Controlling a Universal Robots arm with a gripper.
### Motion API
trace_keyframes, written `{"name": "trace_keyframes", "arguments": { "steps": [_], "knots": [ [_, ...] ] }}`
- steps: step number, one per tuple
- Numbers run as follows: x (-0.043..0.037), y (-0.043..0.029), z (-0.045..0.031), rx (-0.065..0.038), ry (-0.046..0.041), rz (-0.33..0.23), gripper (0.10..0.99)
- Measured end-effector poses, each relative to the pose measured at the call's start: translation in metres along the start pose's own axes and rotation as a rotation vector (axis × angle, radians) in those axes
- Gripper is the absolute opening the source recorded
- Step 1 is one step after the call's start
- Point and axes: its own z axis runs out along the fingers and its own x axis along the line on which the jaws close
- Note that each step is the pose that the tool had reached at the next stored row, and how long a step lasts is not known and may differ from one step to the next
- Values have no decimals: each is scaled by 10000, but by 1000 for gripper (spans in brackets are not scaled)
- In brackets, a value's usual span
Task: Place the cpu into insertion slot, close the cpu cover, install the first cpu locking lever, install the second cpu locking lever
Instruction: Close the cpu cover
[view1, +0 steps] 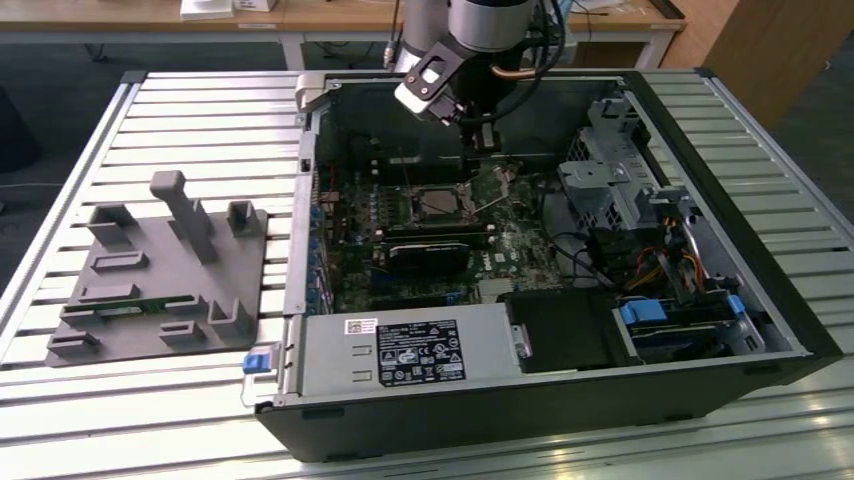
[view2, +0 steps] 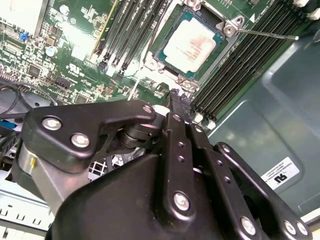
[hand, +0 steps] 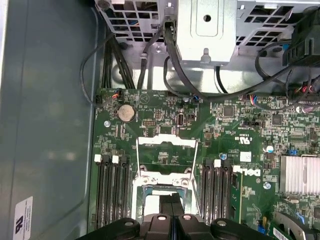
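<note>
You had the pale tan-silver square cpu (view2: 189, 44) seated in the dark, silver-rimmed insertion slot (view2: 210, 62), just past the tips of the black gripper (view2: 176, 98), not touching. Slot sat near the green motherboard (view2: 75, 30) edge by the grey case wall (view2: 270, 100), black memory slots (view2: 235, 75) on both sides, thin metal lever (view2: 265, 34) jutting out. Fingers (view2: 174, 125) were pressed together, holding nothing.

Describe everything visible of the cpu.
The cpu is a flat square chip with a pale silvery-tan top, faintly reddish in the middle, and a green border. It lies level in the insertion slot, framed by grey metal. The gripper is near one corner of the slot, off the chip.
</note>
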Motion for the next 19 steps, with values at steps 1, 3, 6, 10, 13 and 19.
{"name": "trace_keyframes", "arguments": {
  "steps": [1,3,6,10,13,19],
  "knots": [
    [0,0,0,0,0,0,106],
    [0,2,2,0,0,-1,106],
    [0,9,2,0,0,-1,106],
    [-1,23,4,0,1,1,106],
    [-1,29,4,-1,1,-1,106],
    [-2,66,7,2,0,0,106]
  ]
}}
